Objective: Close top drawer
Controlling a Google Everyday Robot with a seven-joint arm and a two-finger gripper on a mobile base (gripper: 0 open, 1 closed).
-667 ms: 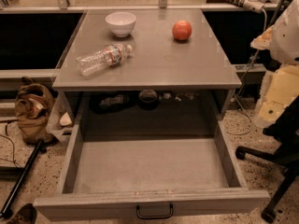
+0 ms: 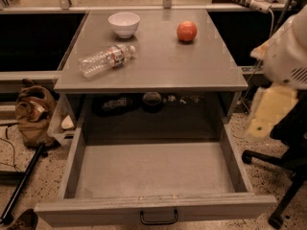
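The top drawer (image 2: pixel 153 169) is pulled far out from under the grey table top, and its grey tray is empty. Its flat front (image 2: pixel 96 211) runs along the bottom of the view, with a small black loop handle (image 2: pixel 159 218) at centre. The lower drawers are out of view. My gripper (image 2: pixel 269 113), a pale yellowish piece under the white arm (image 2: pixel 288 56), hangs at the right, beside and above the drawer's right wall and apart from it.
On the table top (image 2: pixel 158 66) stand a white bowl (image 2: pixel 124 24) and a red apple (image 2: pixel 187 31), and a plastic bottle (image 2: pixel 106 59) lies there. A brown bag (image 2: pixel 32 113) and a black pole (image 2: pixel 21 186) are at the left. A chair base (image 2: pixel 283 176) is at the right.
My gripper has shifted slightly left and down at the right of the drawer. The drawer stands as far open as before.
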